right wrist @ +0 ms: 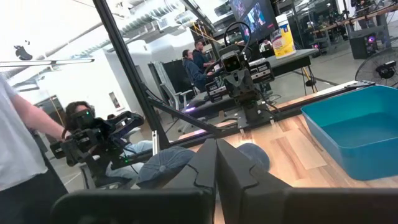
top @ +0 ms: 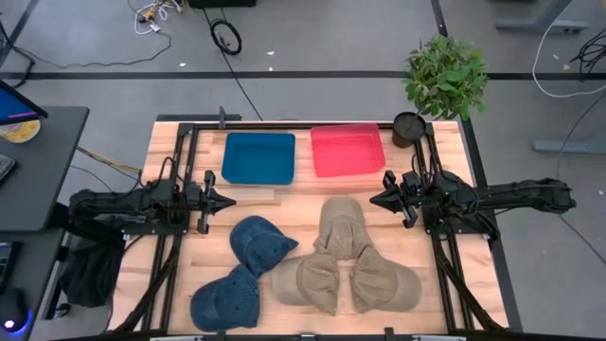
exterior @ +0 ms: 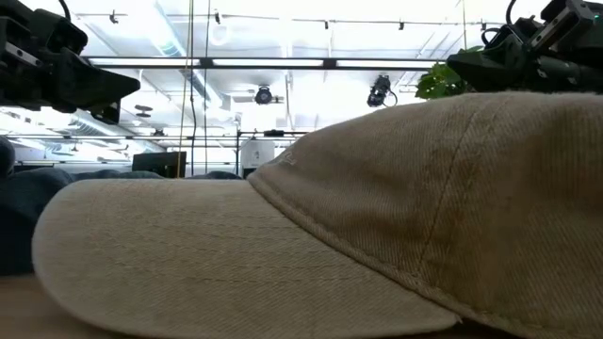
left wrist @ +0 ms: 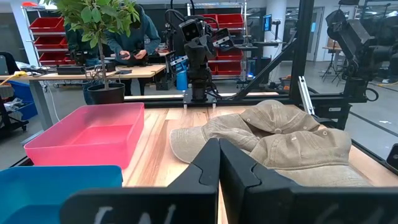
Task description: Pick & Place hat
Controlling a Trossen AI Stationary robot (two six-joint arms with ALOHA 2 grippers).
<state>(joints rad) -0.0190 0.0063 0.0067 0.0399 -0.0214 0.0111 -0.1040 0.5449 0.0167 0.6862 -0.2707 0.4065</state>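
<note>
Several caps lie on the near half of the table: three tan ones overlapping each other and two blue denim ones, each resting flat on the wood. One tan cap fills the low view. My left gripper hovers shut at the table's left side, left of the caps. My right gripper hovers shut at the right side, to the right of the farthest tan cap. Neither touches a cap.
A blue bin and a pink bin sit side by side at the table's far edge. A potted plant stands at the far right corner. Black frame rails run along both sides. People work at benches beyond the table.
</note>
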